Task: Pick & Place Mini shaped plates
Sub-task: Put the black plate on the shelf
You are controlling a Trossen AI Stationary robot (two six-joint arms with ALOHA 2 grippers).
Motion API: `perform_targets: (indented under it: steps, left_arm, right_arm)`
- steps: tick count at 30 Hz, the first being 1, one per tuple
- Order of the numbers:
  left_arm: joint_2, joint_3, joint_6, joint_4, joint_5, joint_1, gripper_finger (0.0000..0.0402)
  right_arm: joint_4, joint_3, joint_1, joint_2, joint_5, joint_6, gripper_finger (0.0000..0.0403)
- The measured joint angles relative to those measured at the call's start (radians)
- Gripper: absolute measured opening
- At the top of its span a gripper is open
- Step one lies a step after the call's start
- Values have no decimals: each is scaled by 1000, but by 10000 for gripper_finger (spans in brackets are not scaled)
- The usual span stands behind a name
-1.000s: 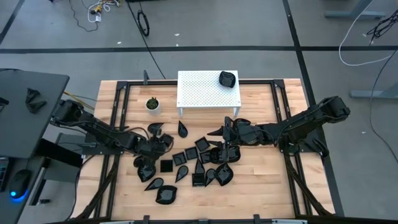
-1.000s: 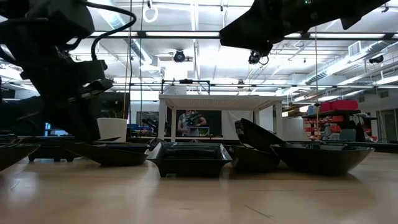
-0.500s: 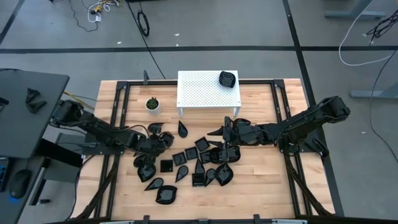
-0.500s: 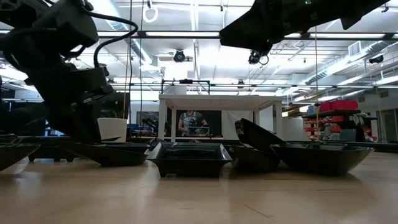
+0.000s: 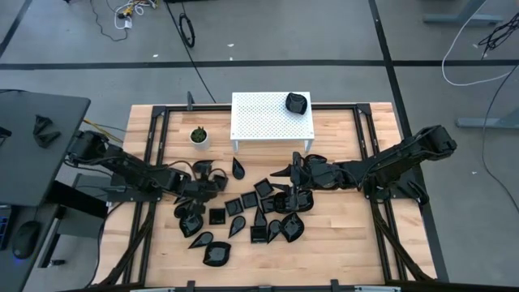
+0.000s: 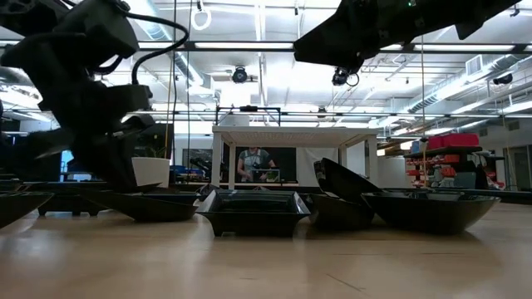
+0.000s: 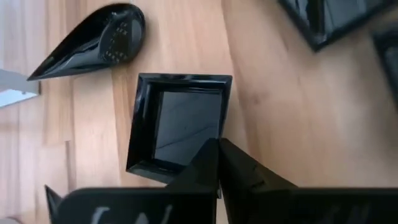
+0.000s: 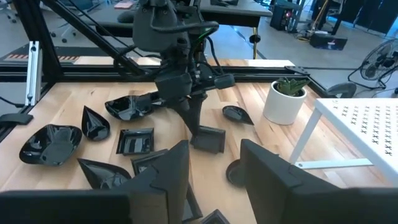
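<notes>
Black glossy mini shaped plates (image 5: pixel 243 212) lay scattered mid-table, one up on the white perforated stand (image 5: pixel 271 118). Both wrist views showed the left gripper (image 7: pixel 217 149) pinched tight over a square plate's (image 7: pixel 180 127) rim. The right gripper (image 8: pixel 214 163) hung parted, holding nothing.
</notes>
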Motion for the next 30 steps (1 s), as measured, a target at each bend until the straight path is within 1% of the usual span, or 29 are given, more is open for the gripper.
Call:
perform_targets:
  steps: [4, 7, 9, 14, 16, 19, 21, 23, 27, 30]
  left_arm:
    - [0, 40, -9, -11, 6, -22, 7]
    - [0, 105, -50, -71, 8, -34, 4]
    - [0, 166, -86, -167, 8, -42, 5]
    - [0, 349, -176, -475, 2, -66, 4]
    - [0, 425, -220, -560, -29, -73, 4]
    - [0, 544, -337, -654, -156, -77, 5]
    - [0, 630, -390, -726, -213, -70, 3]
    - [0, 712, -418, -793, -229, -57, 3]
    - [0, 865, -419, -935, -255, -7, 4]
    - [0, 950, -359, -989, -266, 62, 3]
  right_arm:
    - [1, 0, 23, -7, 4, -21, 149]
    - [-2, 0, 57, -35, -1, -36, 149]
    - [-27, 0, 85, -63, -1, -44, 149]
    - [-103, 0, 162, -155, -1, -70, 149]
    - [-131, 0, 185, -184, -2, -72, 149]
    - [-168, 0, 209, -215, 0, -73, 149]
    - [-182, 0, 223, -227, 1, -72, 149]
    - [-181, 0, 234, -236, 1, -72, 149]
    - [-181, 0, 251, -243, 1, -76, 149]
    - [-185, 0, 259, -244, 0, -89, 149]
